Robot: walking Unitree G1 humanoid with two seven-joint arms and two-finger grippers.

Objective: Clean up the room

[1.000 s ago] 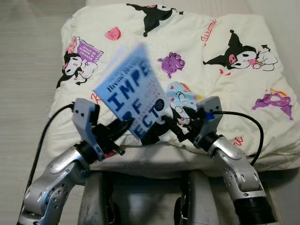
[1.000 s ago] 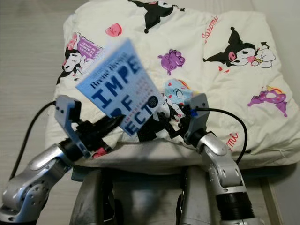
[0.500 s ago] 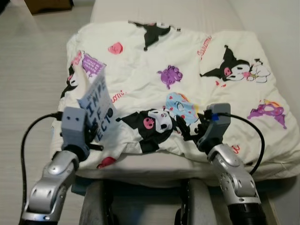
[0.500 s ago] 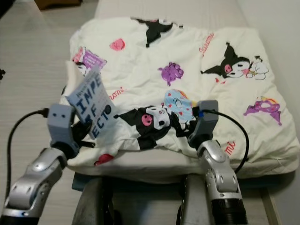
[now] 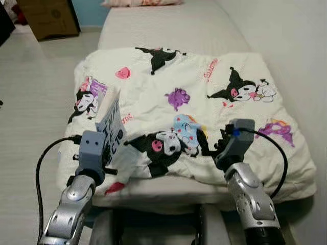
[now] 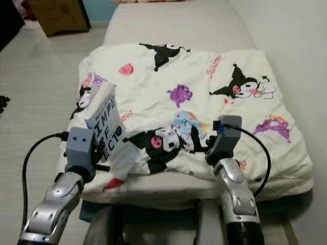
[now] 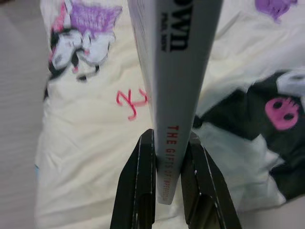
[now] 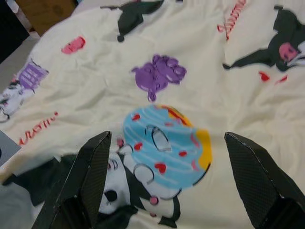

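While the cream comforter (image 5: 194,97) with its cartoon prints lies spread over the bed (image 5: 168,25) across the middle of the head views, the left gripper (image 7: 167,191) sits at the lower left of the frame, clamped hard on a book (image 6: 106,122). The book stands upright on edge, spine toward the wrist camera, and there the two black fingers (image 7: 140,191) press against either side of its grey spine, red lettering running between them. Its blue-and-white cover with big dark letters faces right in the right eye view, and the book stands over the left edge of the comforter, close to the purple-and-black character print (image 5: 89,97).

Over on the lower right, the right gripper (image 8: 176,191) hangs low over the near part of the comforter, its fingers (image 8: 90,176) spread wide apart with nothing between them. Through that gap the wrist camera shows the pale blue round print with red hearts (image 8: 167,143), and just above it in that view a small purple figure (image 8: 157,74). Whether the fingertips touch the fabric, I cannot tell.

Black cables (image 5: 41,173) loop from both wrists. At the upper left of the frame a brown box (image 5: 48,18) stands on the pale floor (image 5: 30,102) beside the bed, and a light wall (image 5: 291,51) runs down the right side.
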